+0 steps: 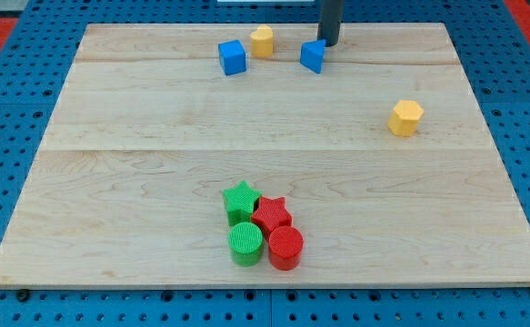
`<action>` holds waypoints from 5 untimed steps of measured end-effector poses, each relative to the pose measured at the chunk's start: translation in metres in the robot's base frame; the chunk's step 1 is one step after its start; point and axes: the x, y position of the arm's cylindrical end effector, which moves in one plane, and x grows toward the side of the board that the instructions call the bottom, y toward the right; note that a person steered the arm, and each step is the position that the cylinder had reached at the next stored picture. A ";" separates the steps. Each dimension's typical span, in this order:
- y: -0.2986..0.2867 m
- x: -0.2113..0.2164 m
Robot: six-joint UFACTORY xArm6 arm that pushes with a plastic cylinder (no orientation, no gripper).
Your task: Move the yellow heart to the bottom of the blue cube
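Observation:
The yellow heart [262, 41] sits near the view's top edge of the wooden board, just right of and slightly above the blue cube [232, 57]. The two look close, almost touching. A second blue block [313, 54], a triangle, lies further right. My tip [328, 44] is at the view's top, right against the upper right side of that second blue block, and well right of the yellow heart.
A yellow hexagon block [406, 117] lies at the view's right. Near the view's bottom centre a green star [240, 202], red star [272, 215], green cylinder [245, 243] and red cylinder [285, 247] are clustered. The board's top edge [155, 25] is close to the heart.

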 end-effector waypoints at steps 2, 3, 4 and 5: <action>-0.052 -0.028; -0.101 -0.028; -0.117 -0.025; -0.106 -0.020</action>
